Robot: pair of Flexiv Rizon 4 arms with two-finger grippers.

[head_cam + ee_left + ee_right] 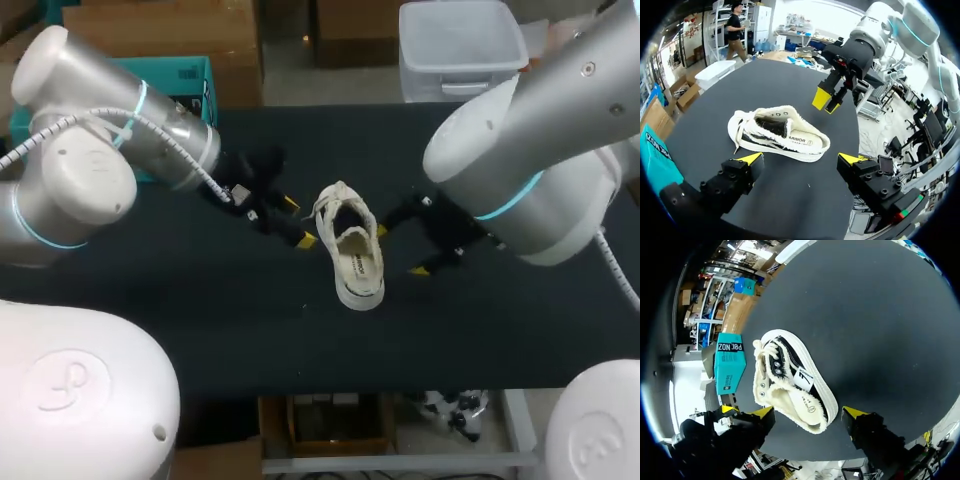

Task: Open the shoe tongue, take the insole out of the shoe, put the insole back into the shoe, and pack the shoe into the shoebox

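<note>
A white low-top shoe (350,250) lies on the black table (200,310), laces at the far end, heel toward the front. Its insole (358,262) shows inside the mouth. My left gripper (298,222) stands open just left of the laces; in its wrist view the shoe (780,135) lies just ahead of the gripper (801,160). To the shoe's right my right gripper (400,250) is open, with nothing held. In the right wrist view the shoe's heel (812,422) sits between that gripper's (809,414) spread fingers, untouched. The teal shoebox (190,75) stands at the back left, partly behind my left arm.
Both arms flank the shoe closely, one on each side. The table's front edge (400,388) runs a little below the shoe's heel. The shoebox (730,362) rests near the table's far-left edge.
</note>
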